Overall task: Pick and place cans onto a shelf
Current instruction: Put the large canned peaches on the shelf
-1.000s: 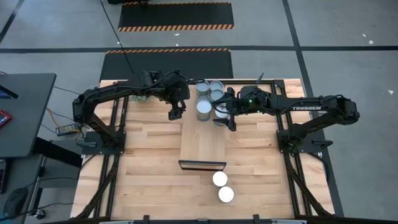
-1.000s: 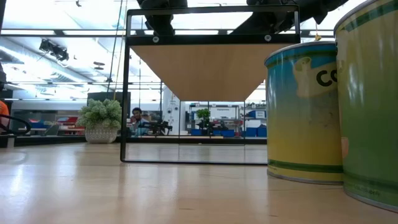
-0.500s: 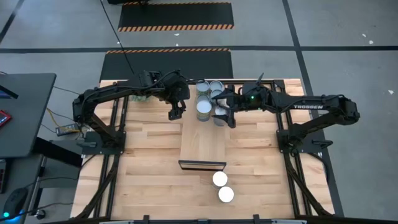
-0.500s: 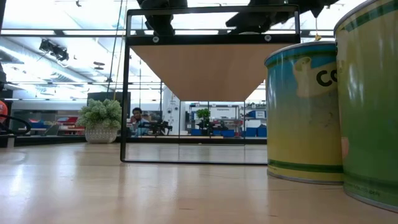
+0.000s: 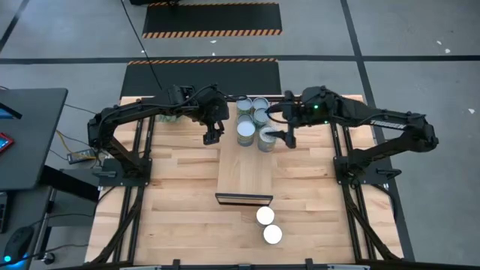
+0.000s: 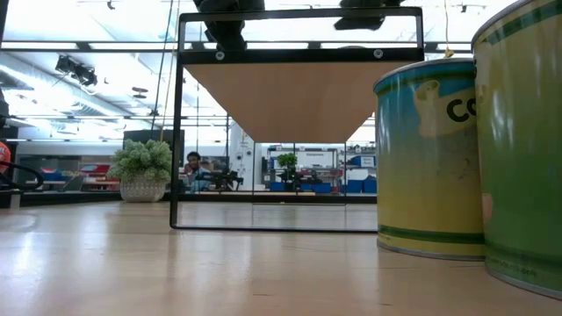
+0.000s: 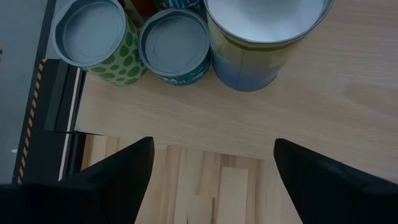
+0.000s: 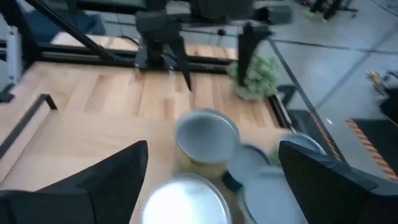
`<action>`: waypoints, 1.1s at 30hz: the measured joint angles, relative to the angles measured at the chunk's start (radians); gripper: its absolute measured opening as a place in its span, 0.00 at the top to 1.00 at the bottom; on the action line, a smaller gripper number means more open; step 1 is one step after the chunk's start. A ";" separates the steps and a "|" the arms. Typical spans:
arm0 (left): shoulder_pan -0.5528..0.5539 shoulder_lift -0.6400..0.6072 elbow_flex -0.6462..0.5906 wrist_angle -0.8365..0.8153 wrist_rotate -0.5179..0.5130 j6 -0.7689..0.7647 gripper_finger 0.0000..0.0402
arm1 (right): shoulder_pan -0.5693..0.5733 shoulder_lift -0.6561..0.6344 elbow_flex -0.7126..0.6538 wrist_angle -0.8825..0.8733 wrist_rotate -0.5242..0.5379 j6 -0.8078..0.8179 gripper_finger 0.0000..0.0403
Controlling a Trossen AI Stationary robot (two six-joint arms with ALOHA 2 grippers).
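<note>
The shelf (image 5: pixel 244 171) is a light-wood plank on a dark frame over the table's middle. Several cans stand upright on their bases at its far end: a white-topped one (image 5: pixel 246 131), a grey-topped one (image 5: pixel 266 138) and others (image 5: pixel 261 105) behind. Two white-topped cans (image 5: pixel 265 216) stand on the table near the front edge. My left gripper (image 7: pixel 211 180) hangs open above the shelf's left edge, short of the cans (image 7: pixel 175 43). My right gripper (image 8: pixel 211 180) is open, raised above and right of the cans (image 8: pixel 206 138), with nothing between its fingers.
A green plant ball (image 8: pixel 258 74) sits at the table's far left. In the low view the two table cans (image 6: pixel 430 158) fill the right side and the shelf's underside (image 6: pixel 299 92) spans its dark frame. Bare wood lies on both sides of the shelf.
My right gripper has risen from the grey-topped can at the shelf's right edge and drawn back toward the table's right edge. The can stays standing on the shelf. My left arm has kept still.
</note>
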 joint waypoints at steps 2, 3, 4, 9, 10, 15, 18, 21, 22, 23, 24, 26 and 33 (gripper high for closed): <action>0.000 0.000 0.000 0.000 0.000 0.000 0.16 | 0.000 -0.033 0.005 -0.061 0.038 0.000 0.10; 0.000 0.000 0.000 0.000 0.000 0.000 0.16 | 0.000 -0.050 0.006 -0.102 0.063 -0.005 0.10; 0.000 0.000 0.000 0.000 0.000 0.001 0.16 | 0.000 -0.063 0.006 -0.148 0.086 -0.011 0.11; 0.000 0.000 0.000 0.017 0.000 0.030 0.16 | -0.006 -0.080 0.005 -0.376 0.129 -0.010 0.13; 0.000 0.000 0.000 0.024 0.000 0.033 0.16 | -0.007 -0.078 0.002 -0.394 0.129 0.000 0.14; 0.010 0.000 0.000 0.050 0.000 0.034 0.16 | -0.010 -0.075 -0.079 -0.337 0.144 0.059 0.14; 0.011 0.000 0.000 0.048 0.000 0.026 0.16 | -0.010 -0.072 -0.125 -0.291 0.160 0.113 0.14; 0.011 0.000 0.000 0.048 0.000 0.025 0.16 | 0.003 -0.058 -0.151 -0.256 0.202 0.176 0.14; 0.011 0.000 0.000 0.048 0.000 0.021 0.16 | 0.009 -0.053 -0.154 -0.252 0.210 0.187 0.14; 0.011 0.000 0.000 0.048 0.000 0.017 0.16 | 0.013 -0.045 -0.154 -0.248 0.213 0.191 0.14; 0.011 0.000 0.000 0.048 0.000 0.012 0.16 | 0.017 -0.038 -0.154 -0.244 0.213 0.191 0.14; 0.011 0.000 0.000 0.048 0.000 0.004 0.16 | 0.027 -0.024 -0.155 -0.232 0.204 0.198 0.14; 0.004 0.000 0.000 0.048 0.007 -0.027 0.16 | 0.048 0.031 -0.155 -0.187 0.245 0.199 0.14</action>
